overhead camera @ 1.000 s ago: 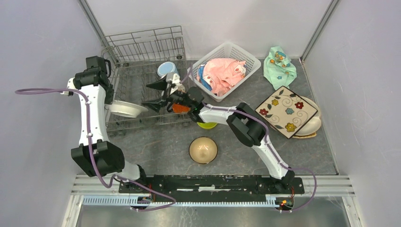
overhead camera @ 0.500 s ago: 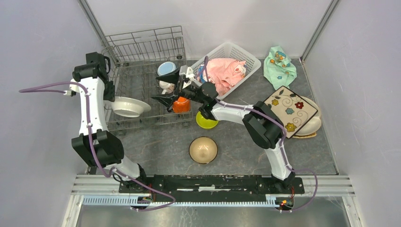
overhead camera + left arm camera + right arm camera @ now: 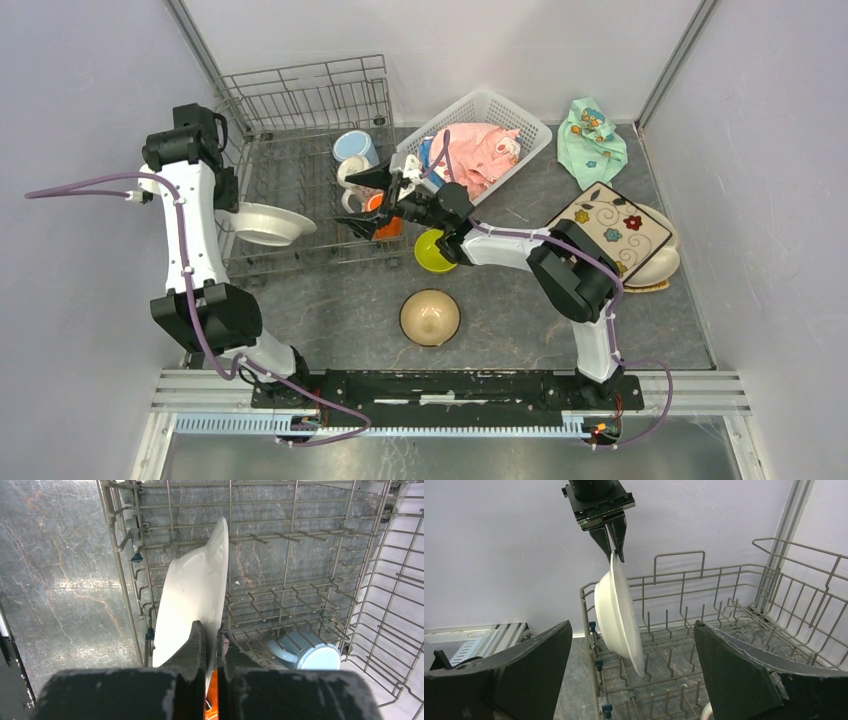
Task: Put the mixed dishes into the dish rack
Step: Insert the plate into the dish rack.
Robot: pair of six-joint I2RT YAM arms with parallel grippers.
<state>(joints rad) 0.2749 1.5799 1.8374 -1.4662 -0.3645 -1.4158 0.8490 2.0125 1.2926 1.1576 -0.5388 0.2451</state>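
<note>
Right claw point(image 3: 350, 205) has let go of the white plate and backed off, jaws spread wide. The orange mug now stands in the dish rack point(image 3: 300, 100) at its right end, so I count it loaded. Left claw point(image 3: 613, 550) pinches the white plate point(image 3: 616, 615) by its rim, on edge over the left-side tines. Slotting that looks next.

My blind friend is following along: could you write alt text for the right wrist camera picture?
A white plate hangs upright, pinched at its top rim by the left arm's shut jaws, at the left end of a grey wire dish rack. The right arm's own dark jaws stand wide open in the foreground.
</note>
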